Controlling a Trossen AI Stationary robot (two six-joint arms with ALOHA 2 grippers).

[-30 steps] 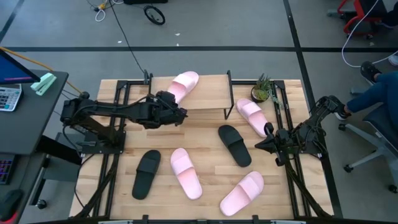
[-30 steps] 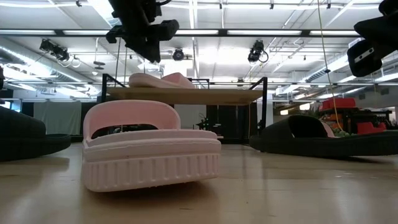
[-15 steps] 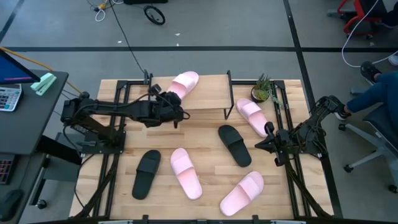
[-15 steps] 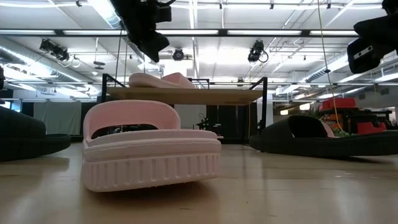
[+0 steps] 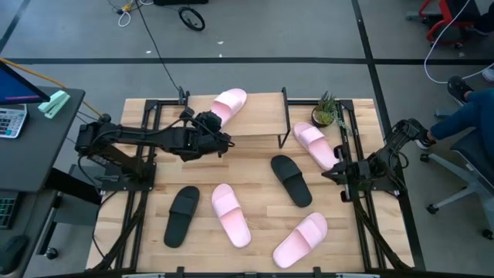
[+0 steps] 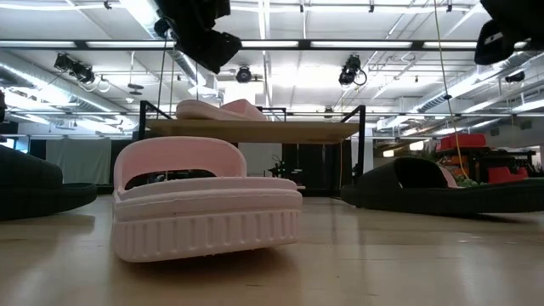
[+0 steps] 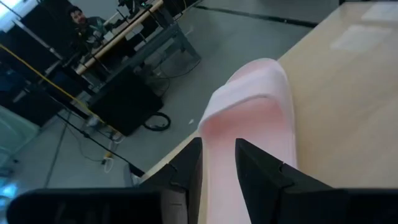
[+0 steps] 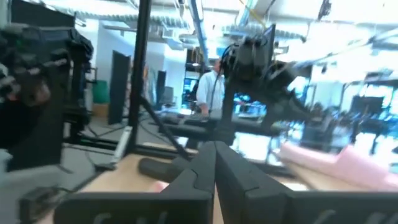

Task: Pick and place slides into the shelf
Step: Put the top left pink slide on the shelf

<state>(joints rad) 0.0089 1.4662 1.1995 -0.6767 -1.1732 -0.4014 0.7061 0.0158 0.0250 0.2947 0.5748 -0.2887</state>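
Observation:
The shelf (image 5: pixel 258 116) stands at the table's far edge, and one pink slide (image 5: pixel 229 103) lies sole down on its plank top (image 6: pixel 255 130), toe over the far edge. My left gripper (image 5: pixel 219 130) hovers just near-left of that slide's heel, its fingers a little open and clear of it; the left wrist view shows the slide (image 7: pixel 255 118) beyond the fingertips. My right gripper (image 5: pixel 338 167) is shut and hangs in the air by the table's right side, just near of another pink slide (image 5: pixel 312 144). Two black slides (image 5: pixel 291 179) (image 5: pixel 182 215) and three pink ones (image 5: pixel 231 214) (image 5: pixel 301 239) lie on the tabletop.
A small potted plant (image 5: pixel 326 110) stands right of the shelf. A person sits beyond the table's right edge (image 5: pixel 471 116). A dark desk with a calculator (image 5: pixel 11 120) is to the left. Bare planks show between the slides in the table's middle.
My left gripper has risen a little by the heel of the slide on the shelf; the slide has stayed in place. My right gripper has risen and shifted slightly toward the table's right edge.

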